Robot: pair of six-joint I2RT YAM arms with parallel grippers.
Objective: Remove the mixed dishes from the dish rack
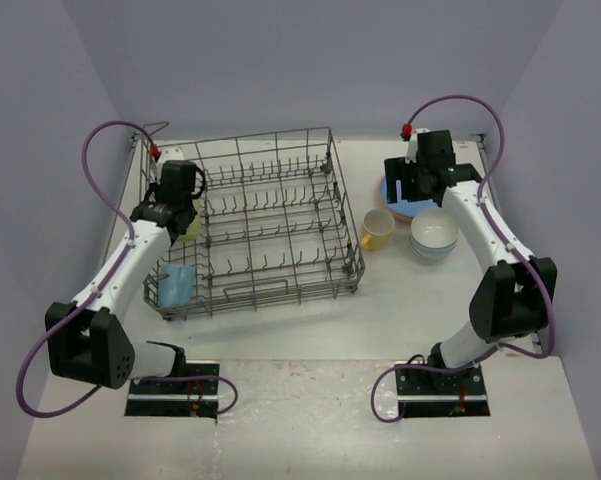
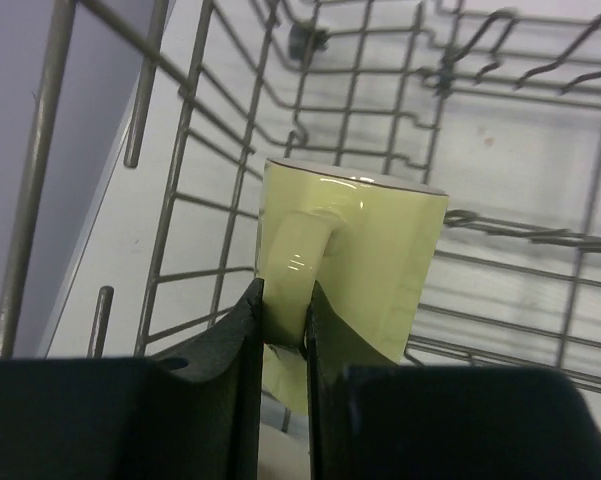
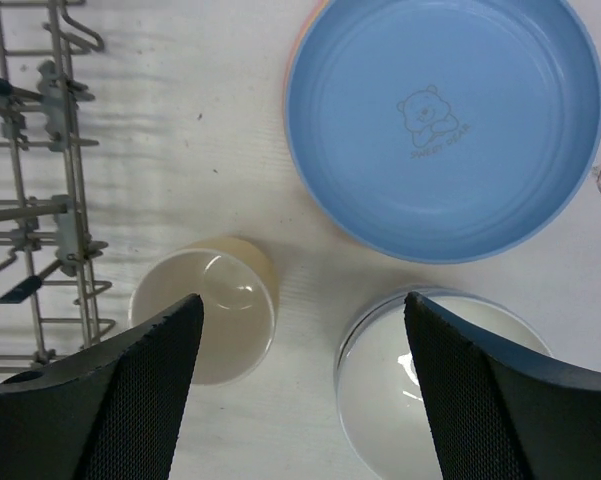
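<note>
The grey wire dish rack stands left of centre. My left gripper is inside its left side, shut on the handle of a pale yellow-green mug that also shows in the top view. A light-blue mug lies in the rack's near left corner. My right gripper is open and empty above the table, over a yellow mug, stacked white bowls and a blue plate stacked on an orange one.
The yellow mug stands just right of the rack. The white bowls and the plate stack sit further right. Rack wires are close at the left of the right wrist view.
</note>
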